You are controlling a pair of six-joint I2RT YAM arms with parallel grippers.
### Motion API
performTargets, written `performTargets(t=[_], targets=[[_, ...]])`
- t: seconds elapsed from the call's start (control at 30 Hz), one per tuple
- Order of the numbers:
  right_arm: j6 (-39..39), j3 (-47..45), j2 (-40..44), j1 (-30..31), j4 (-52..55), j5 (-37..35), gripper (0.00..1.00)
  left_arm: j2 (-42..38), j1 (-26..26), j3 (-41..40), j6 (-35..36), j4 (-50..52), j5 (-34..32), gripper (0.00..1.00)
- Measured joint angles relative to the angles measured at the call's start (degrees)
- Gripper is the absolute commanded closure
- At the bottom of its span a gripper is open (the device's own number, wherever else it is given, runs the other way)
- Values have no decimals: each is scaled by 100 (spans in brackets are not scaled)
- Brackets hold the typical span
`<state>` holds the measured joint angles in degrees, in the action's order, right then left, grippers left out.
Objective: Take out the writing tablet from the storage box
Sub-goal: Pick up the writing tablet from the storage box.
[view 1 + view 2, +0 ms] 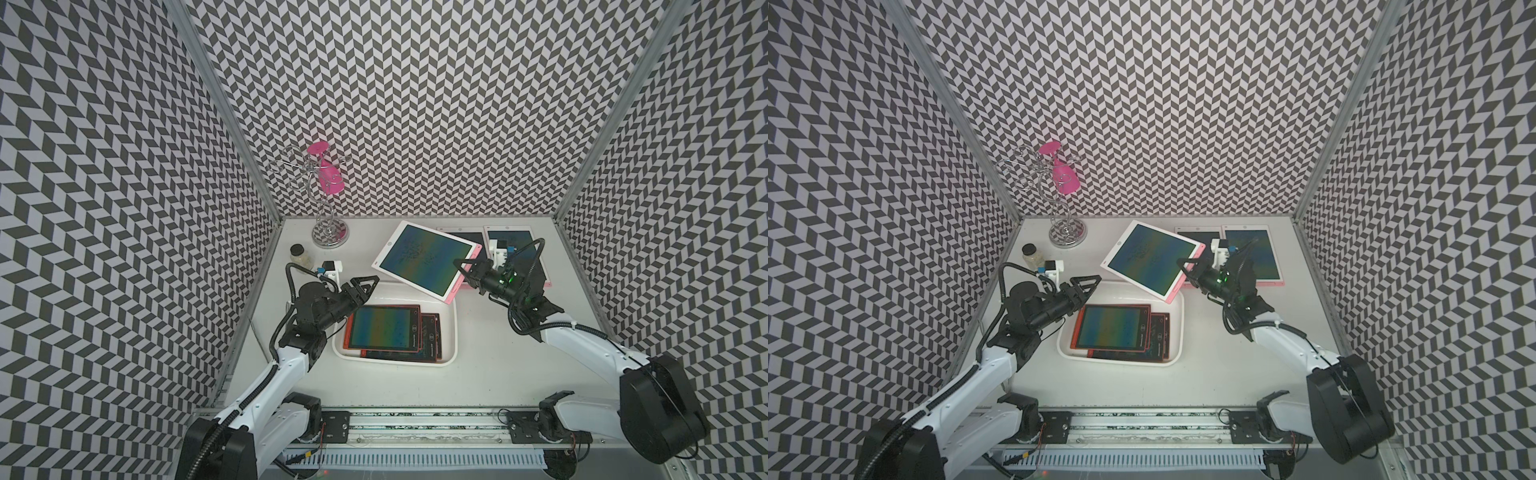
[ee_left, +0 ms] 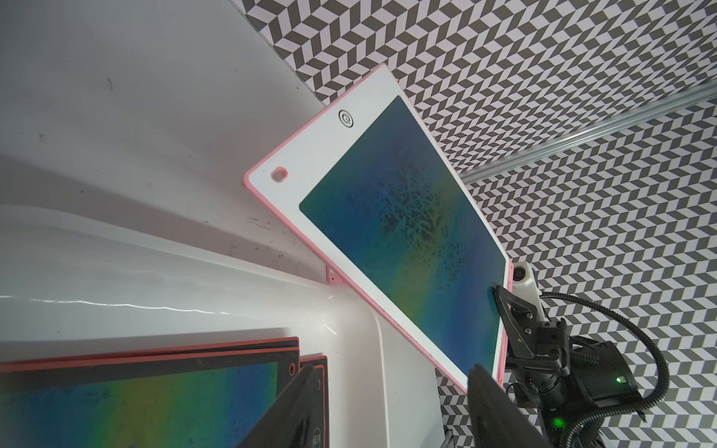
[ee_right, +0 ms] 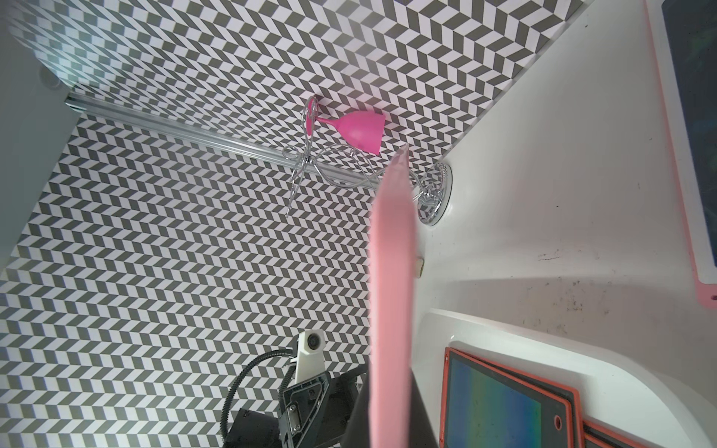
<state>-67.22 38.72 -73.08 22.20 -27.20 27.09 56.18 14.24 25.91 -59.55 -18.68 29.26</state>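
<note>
Pinched tight in the right jaws, by the short edge opposite its round button: a white-faced, pink-edged plastic writing tablet [image 1: 428, 259], dark rainbow-tinted screen facing up. Held clear of the white bench [image 1: 498, 374] and tilted, outside the shallow white plastic storage box [image 1: 452, 332] except for its nearest corner, which hangs over the box's far right corner. Impossible to tell whether touching the rim there. In the right wrist view, nothing of the writing tablet but its blurred pink edge [image 3: 390, 291].

Inside the storage box, lying flat in a loose, offset stack: several red-framed black tablets [image 1: 382, 328].

At the box's far left corner, well above the rim: the left jaws, moderately parted and empty, pointed toward the held writing tablet.

Far right on the bench, behind the right arm [image 1: 582, 336]: two more white, pink-edged tablets [image 1: 517, 237], flat and side by side, partly hidden.

Far left on the bench: a chrome wire stand [image 1: 328, 232] with a pink plastic goblet [image 1: 328, 174] hung upside down on it. Near its base, a small clear jar with a dark lid [image 1: 300, 255].
</note>
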Motion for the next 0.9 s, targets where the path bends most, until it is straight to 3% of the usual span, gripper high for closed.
performTargets(t=[0.9], targets=[[-345,24,-238,581,-555,-420,100,811,317,-31,-210,-1198,-267,37]])
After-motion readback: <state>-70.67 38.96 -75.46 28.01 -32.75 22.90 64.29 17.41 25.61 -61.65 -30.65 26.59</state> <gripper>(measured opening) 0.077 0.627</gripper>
